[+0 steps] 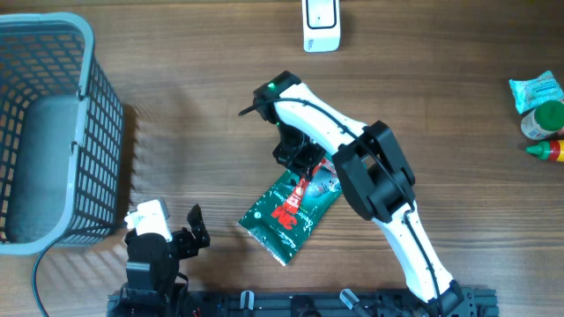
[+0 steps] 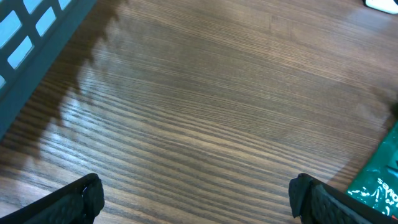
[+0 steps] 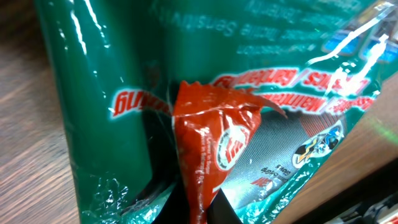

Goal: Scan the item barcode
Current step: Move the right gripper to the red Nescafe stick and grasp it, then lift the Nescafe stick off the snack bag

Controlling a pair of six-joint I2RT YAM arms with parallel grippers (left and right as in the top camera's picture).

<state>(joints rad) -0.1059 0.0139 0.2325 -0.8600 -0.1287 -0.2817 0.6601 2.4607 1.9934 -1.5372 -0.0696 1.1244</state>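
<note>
Down at the right gripper (image 1: 302, 167), the jaws are shut tight on a small red sachet on top of the green packet (image 1: 291, 210). The right wrist view is filled by the packet's shiny green film (image 3: 106, 74), which is creased and carries red lettering. The crumpled red sachet (image 3: 211, 143) stands up in the middle, and a silver panel with small print sits just beside it. No barcode can be made out on the side that shows. From above, the packet lies slanted on the wooden table (image 1: 194, 132) near the middle. Its far end is under the gripper and its near end points towards the robot's base. The right arm, white with black joints, reaches from the bottom edge up over the packet.

The left gripper (image 2: 199, 205) has its fingers spread wide, one black fingertip (image 2: 78, 199) at each lower corner of its own view, with only bare wood between them. It holds nothing and touches nothing. A corner of the packet shows at the right edge of that view, apart from the fingers. From above, this gripper sits low at the front left, near the blue basket (image 1: 101, 123), which stands at the left edge.

A white device (image 1: 322, 25) stands at the far edge of the table, well apart from the packet. At the right edge lie a pale green wrapper (image 1: 536, 91), a green-capped jar (image 1: 545, 119) and a small red and green bottle (image 1: 551, 151), close together.
</note>
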